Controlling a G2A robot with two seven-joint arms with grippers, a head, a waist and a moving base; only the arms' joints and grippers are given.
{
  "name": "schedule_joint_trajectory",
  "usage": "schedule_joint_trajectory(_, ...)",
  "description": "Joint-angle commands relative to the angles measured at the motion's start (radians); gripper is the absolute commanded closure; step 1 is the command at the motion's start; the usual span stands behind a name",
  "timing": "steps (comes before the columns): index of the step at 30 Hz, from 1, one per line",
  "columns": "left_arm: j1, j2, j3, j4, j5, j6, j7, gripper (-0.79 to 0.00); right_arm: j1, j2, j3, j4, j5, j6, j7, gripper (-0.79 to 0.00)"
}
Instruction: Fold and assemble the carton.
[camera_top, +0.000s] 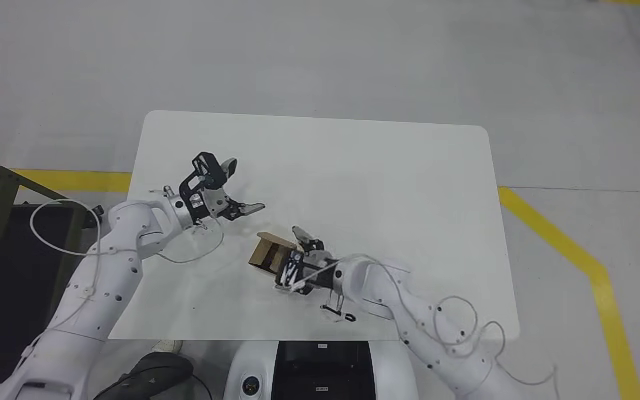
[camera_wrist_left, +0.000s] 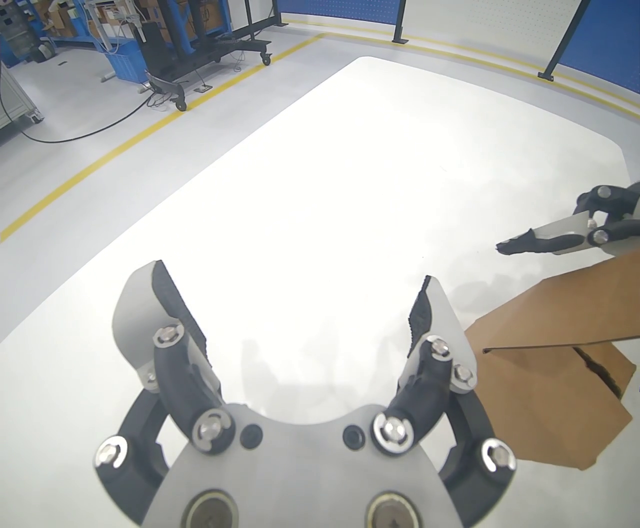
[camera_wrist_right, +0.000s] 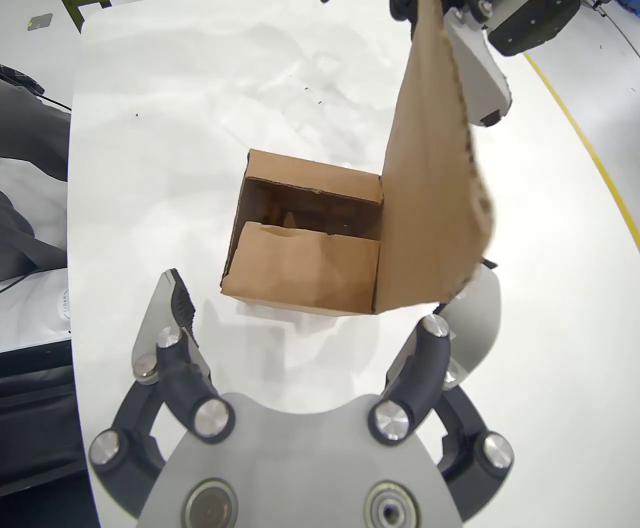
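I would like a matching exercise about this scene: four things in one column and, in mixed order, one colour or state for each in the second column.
Column one:
1. carton
2. long flap
3. table
4. left hand

Column two:
a. white
b. open wide, gripping nothing
c. brown box, top not yet closed
d. standing upright from one edge

Pairs: 1-c; 2-d; 3-a; 4-b
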Motion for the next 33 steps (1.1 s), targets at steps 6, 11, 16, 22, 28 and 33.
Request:
schedule_joint_trajectory(6, 0.007, -0.001, -0.009, -0.008, -0.001, 0.000, -0.005, -0.785, 0.044, -0.016, -0.020, 0.119, 0.070, -0.011, -0.075, -0.785)
schedule_joint_trajectory(11, 0.014, -0.001, -0.018, -0.015, 0.000, -0.001, -0.009, -0.785, 0.069, -0.024, -0.041, 0.174, 0.082, -0.034, -0.105, -0.785)
schedule_joint_trajectory(16, 0.018, -0.002, -0.022, -0.019, -0.001, -0.002, -0.013, -0.785, 0.083, -0.030, -0.054, 0.203, 0.094, -0.042, -0.140, -0.222)
schedule_joint_trajectory(22, 0.023, -0.003, -0.031, -0.024, 0.000, 0.002, -0.015, -0.785, 0.087, -0.035, -0.048, 0.241, 0.128, -0.021, -0.177, -0.188)
schedule_joint_trajectory(28, 0.025, -0.004, -0.037, -0.026, -0.003, 0.004, -0.019, -0.785, 0.092, -0.034, -0.038, 0.253, 0.141, -0.029, -0.222, -0.114)
schedule_joint_trajectory(33, 0.023, -0.005, -0.045, -0.028, -0.014, 0.004, -0.013, -0.785, 0.076, -0.021, -0.004, 0.215, 0.129, -0.026, -0.221, -0.129)
